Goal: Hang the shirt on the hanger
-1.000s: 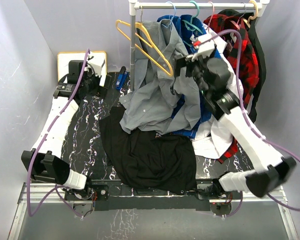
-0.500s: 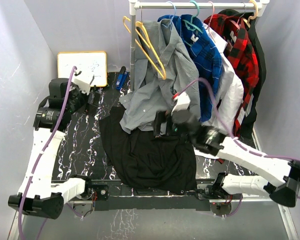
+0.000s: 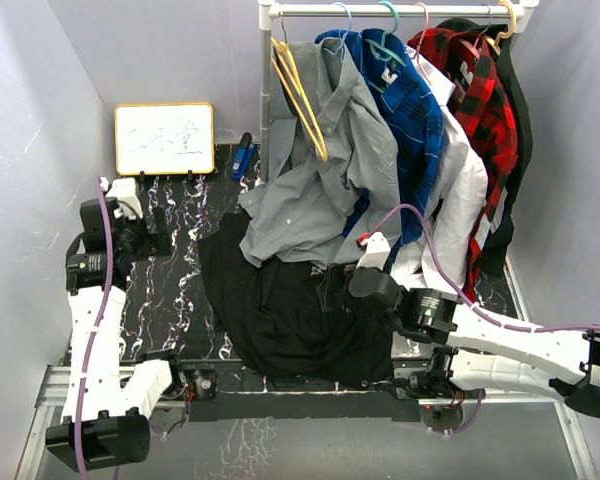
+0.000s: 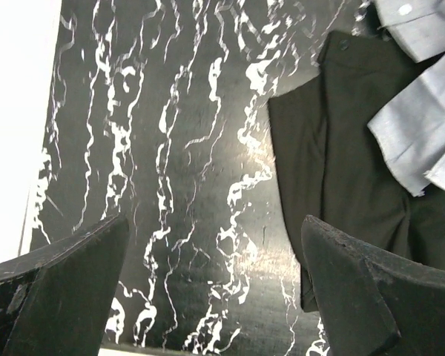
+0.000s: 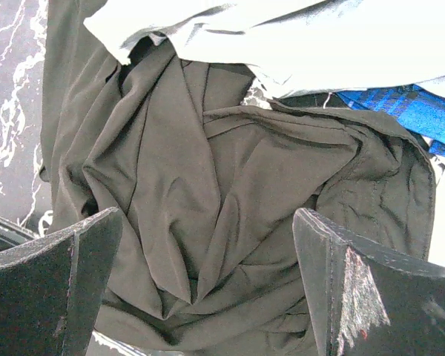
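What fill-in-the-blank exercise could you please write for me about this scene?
1. The grey shirt hangs from the rail, its lower end lying over the ____ cloth.
2. The right claw hovers above that cloth with jaws ____.
3. The whiteboard stands nearest the ____ arm.
Missing words: black; open; left.

I read the shirt point(image 3: 320, 190) as thin matt grey cloth, the black cloth point(image 5: 208, 215) as matt and creased, the table point(image 4: 170, 148) as smooth black marble-look veined white, the rail point(image 3: 460, 12) as smooth white.
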